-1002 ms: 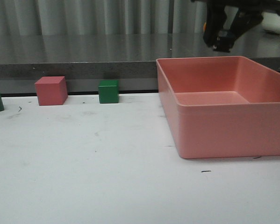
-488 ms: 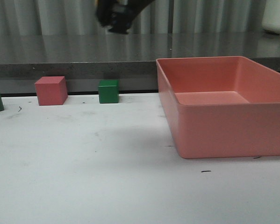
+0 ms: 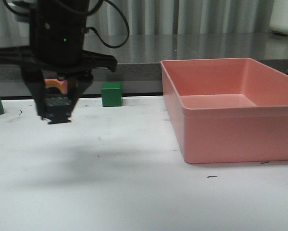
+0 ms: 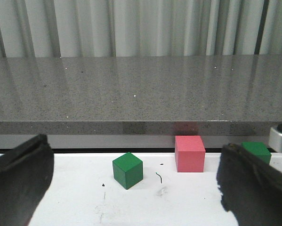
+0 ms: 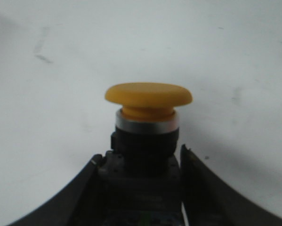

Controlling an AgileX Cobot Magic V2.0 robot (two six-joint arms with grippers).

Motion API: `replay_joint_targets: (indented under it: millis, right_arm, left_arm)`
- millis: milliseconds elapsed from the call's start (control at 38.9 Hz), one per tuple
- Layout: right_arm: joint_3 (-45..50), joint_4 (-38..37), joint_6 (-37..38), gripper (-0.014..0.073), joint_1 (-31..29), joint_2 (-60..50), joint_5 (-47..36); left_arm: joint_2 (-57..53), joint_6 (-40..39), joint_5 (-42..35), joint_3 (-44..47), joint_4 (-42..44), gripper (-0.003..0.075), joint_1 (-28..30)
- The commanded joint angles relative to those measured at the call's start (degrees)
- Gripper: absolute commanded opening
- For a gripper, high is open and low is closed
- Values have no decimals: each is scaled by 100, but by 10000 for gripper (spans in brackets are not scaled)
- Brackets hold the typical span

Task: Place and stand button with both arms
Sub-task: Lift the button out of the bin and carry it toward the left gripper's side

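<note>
From where I stand, the black right gripper (image 3: 56, 113) hangs over the left part of the white, scuffed table (image 3: 134, 192), its fingers clamped on the blocky black base of the small push-button switch with the yellow mushroom cap (image 5: 148, 96). The right wrist view shows the cap and silver collar jutting out beyond the fingertips (image 5: 199, 183), with bare white tabletop beyond. In the front view the button's base (image 3: 57, 107) sits low between the fingers, clear of the surface, with a soft shadow spread beneath it. I judge this to be the carry-and-lower step: the button is in the air, not yet set down. The left gripper (image 4: 131, 188) shows only as two dark fingers (image 4: 18, 179) spread wide apart with nothing between them (it looks out at a green cube (image 4: 127, 170) and a pink cube (image 4: 189, 153) along the back edge of the table). The big salmon-pink plastic bin (image 3: 230, 110) stands off to the right, well apart from the action. The next move, as I see it, calls for bringing the button down to the table and releasing it gently, with the open left gripper on hand to steady or right it so it ends up standing.
</note>
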Motion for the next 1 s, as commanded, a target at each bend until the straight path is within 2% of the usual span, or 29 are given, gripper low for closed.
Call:
replay_joint_targets:
  millis: [0,257,411,565,797,848,977]
  right_arm:
    - [-217,-479,541,287,-48,-244,-107]
    - [-222,-211,1012,287,-48,127,-253]
    - [-222,40,1018,295,-48,293,-260]
    - [-222,329,1018,362,-48,477,-266]
    - [-222,328,1018,367,-48,482,-330]
    - [-222,328,1018,386,-48,478,-346]
    - [-224,341,1007,503,-43,422,-336]
  left_arm:
    - [66,-62,-448,-212,5,673,6]
    - [66,-62,-448,-212,-5,673,6]
    - [66,-62,-448,-212,-5,673,6]
    - [66,-62,-438,-212,-5,673,6]
    - [66,-62,-428,-212,-5,673,6]
    - [66,-62,-428,-212,-5,673,6]
    - [66,-62,-428,-212,-5,673,6]
